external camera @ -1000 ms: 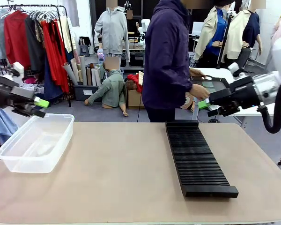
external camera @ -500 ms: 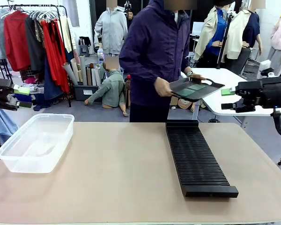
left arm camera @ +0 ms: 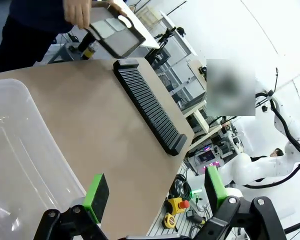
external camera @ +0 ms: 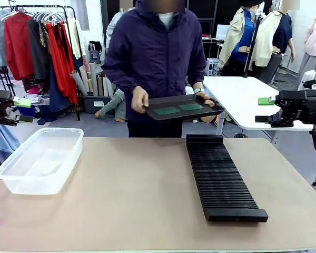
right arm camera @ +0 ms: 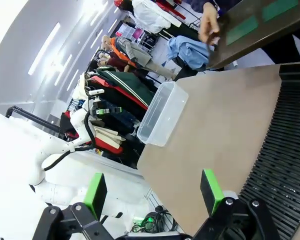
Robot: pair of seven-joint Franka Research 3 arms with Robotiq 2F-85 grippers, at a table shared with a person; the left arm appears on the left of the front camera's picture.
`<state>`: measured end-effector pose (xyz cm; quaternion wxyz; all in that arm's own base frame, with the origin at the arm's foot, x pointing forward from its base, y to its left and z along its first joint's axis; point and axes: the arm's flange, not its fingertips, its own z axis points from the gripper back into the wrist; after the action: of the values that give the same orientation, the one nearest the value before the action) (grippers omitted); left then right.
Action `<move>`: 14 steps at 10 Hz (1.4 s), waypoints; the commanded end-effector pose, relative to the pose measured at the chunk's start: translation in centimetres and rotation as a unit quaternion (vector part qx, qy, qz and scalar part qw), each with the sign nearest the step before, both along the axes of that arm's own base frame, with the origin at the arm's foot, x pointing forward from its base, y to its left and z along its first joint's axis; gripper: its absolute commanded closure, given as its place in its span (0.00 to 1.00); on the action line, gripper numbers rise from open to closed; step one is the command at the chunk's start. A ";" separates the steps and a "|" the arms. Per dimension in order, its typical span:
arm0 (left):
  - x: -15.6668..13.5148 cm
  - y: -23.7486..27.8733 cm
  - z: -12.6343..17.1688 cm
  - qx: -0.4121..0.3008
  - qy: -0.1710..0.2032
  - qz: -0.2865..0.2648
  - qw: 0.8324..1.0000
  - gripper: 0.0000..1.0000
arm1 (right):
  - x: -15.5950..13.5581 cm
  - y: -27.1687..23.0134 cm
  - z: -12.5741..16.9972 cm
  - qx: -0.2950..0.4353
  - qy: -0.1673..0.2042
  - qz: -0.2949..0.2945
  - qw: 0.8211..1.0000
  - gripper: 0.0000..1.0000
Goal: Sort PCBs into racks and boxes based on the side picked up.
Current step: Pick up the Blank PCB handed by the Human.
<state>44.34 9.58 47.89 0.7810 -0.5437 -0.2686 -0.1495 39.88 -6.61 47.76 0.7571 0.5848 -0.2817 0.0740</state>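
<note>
Green PCBs [external camera: 167, 110] lie flat on a dark tray [external camera: 155, 115] that the person holds level over the far table edge — offered for picking, I'd guess. Left gripper [external camera: 25, 111] and right gripper [external camera: 262, 109] hang wide, fingers spread, empty — rack [external camera: 221, 176] and box [external camera: 68, 154] unloaded.

Tan table [external camera: 137, 195], flat top, spans the front view side to side. Two things lie on it, well apart, w/ bare top between them. Clear plastic tub [external camera: 21, 182] sits at robot's L side, near the L edge, rim up. Long black ribbed rack [external camera: 221, 179] lies flat R of centre, running from the far edge toward robot's side, near end angled slightly R.
</note>
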 end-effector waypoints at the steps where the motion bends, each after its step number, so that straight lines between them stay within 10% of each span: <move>1: 0.0 0.1 -0.1 0.000 0.001 0.001 1.000 0.00 | 0.4 0.3 -0.1 0.003 -0.007 0.008 1.000 0.00; 14: 0.0 0.1 -0.1 0.000 0.001 0.001 1.000 0.00 | 0.0 0.1 -0.1 -0.002 0.002 0.002 1.000 0.00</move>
<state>44.36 9.58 47.76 0.7818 -0.5434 -0.2674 -0.1486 40.02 -6.54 47.46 0.7625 0.5800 -0.2773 0.0724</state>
